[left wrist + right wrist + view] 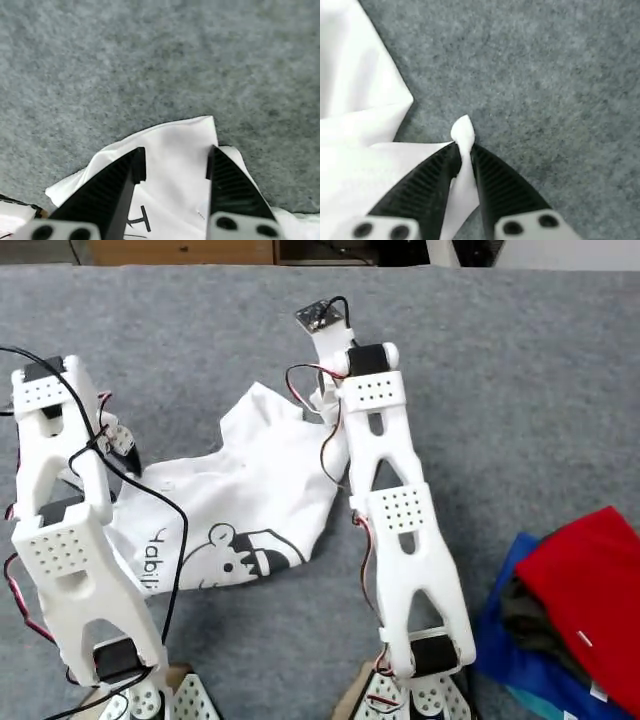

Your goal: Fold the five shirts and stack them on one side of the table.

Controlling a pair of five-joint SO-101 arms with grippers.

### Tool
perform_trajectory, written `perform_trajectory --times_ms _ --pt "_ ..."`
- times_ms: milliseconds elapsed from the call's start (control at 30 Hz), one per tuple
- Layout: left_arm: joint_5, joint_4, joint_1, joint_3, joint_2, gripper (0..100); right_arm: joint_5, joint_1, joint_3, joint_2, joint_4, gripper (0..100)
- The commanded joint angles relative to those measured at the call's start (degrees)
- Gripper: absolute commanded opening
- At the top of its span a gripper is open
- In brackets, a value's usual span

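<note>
While right jaws pinch crumpled white shirt (250, 480) corner, left jaws gape over its edge.

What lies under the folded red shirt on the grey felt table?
Under the red shirt a dark grey-green garment peeks out, on a blue shirt. A teal edge shows lowest. The red shirt covers the rest of each.

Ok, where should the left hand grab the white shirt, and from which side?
Probably the pointed corner of the shirt, which lies flat on the table just ahead of the open left hand. Come down from above, straddling the edge: the cloth is thin and free there, so a pinch should lift it. The right hand pinches another edge.
</note>
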Motion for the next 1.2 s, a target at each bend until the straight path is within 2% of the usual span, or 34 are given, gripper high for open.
perform_trajectory --times_ms 0,200,933,1167 --pt "0.44 -0.7 -0.88 -2.64 0.04 18 0.35 0.92 -2.59 -0.4 -1.05 2.8" --pt "0.53 -3.78 -0.97 -2.64 0.48 18 0.35 0.92 -2.59 -0.31 -1.05 2.8" --pt "3.25 -3.52 -0.09 -4.75 0.66 18 0.35 0.66 -2.51 -0.22 -0.97 2.8" --pt "3.25 -4.75 1.32 -3.87 7.43 18 0.35 0.66 -2.51 -0.22 -0.97 2.8"
